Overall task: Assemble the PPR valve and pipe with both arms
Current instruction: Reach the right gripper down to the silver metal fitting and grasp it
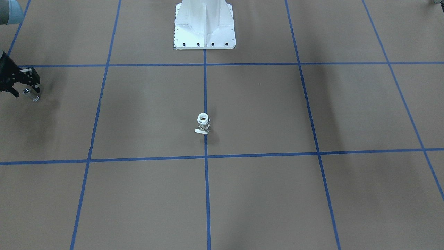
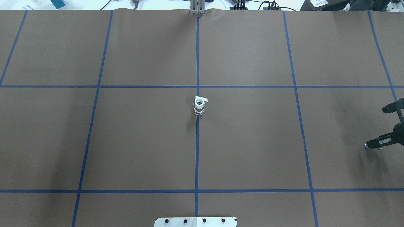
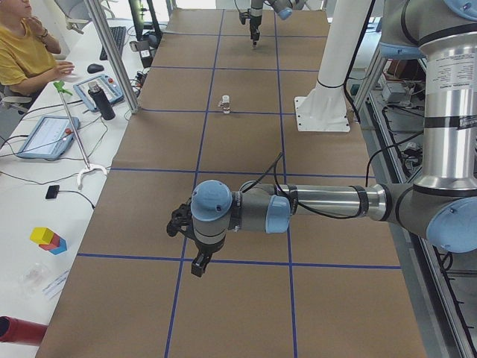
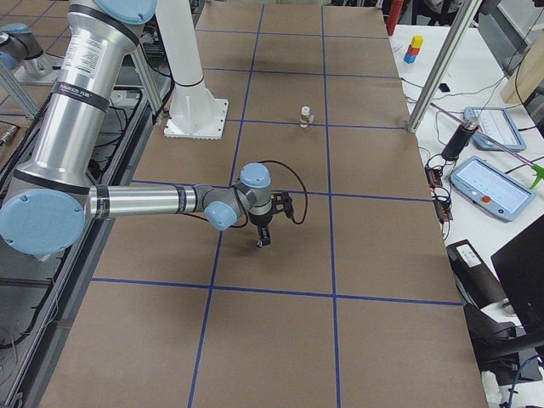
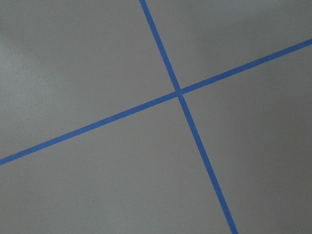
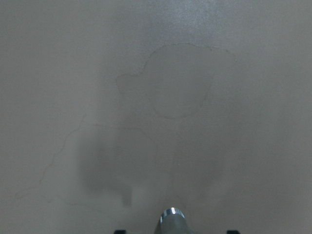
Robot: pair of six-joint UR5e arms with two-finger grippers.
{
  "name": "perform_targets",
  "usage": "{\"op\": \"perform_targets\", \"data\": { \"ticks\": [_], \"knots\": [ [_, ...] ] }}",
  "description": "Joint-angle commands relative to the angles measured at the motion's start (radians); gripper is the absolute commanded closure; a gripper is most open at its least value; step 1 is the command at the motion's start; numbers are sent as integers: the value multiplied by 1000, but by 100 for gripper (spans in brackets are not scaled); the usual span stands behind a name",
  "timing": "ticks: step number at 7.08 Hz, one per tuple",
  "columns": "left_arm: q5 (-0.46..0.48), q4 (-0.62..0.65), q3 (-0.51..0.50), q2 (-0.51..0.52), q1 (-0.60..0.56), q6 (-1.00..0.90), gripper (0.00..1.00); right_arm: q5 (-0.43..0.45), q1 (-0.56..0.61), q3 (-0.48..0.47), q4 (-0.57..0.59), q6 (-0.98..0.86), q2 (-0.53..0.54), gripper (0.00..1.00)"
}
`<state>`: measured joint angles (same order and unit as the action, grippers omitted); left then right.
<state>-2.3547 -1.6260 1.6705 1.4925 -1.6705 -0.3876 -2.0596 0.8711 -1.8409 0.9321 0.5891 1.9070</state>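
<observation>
The PPR valve (image 1: 203,123) stands upright on the centre blue line of the table, white ring on top and whitish tab at its foot; it also shows in the overhead view (image 2: 199,105). My right gripper (image 1: 27,91) is far off at the table's right end, closing on the small silver pipe (image 1: 32,95), just above the table; the pipe's tip shows in the right wrist view (image 6: 171,219). My left gripper (image 3: 198,267) hangs over the table's left end, seen only in the exterior left view; I cannot tell if it is open or shut.
The white bolted pedestal (image 1: 204,26) stands at the robot's side behind the valve. Blue tape lines (image 5: 179,91) grid the brown table. An operator (image 3: 26,45), tablets and a bottle (image 3: 100,101) are on a side bench.
</observation>
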Motion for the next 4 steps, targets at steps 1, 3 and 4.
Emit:
{"op": "perform_targets", "data": {
  "ticks": [1,3,4],
  "knots": [
    [0,0,0,0,0,-1,0,1,-3,-1,1,-2,1,81],
    [0,0,0,0,0,-1,0,1,-3,-3,-1,-8,0,100],
    [0,0,-2,0,0,-1,0,1,-3,-9,1,-9,-8,100]
  ]
}}
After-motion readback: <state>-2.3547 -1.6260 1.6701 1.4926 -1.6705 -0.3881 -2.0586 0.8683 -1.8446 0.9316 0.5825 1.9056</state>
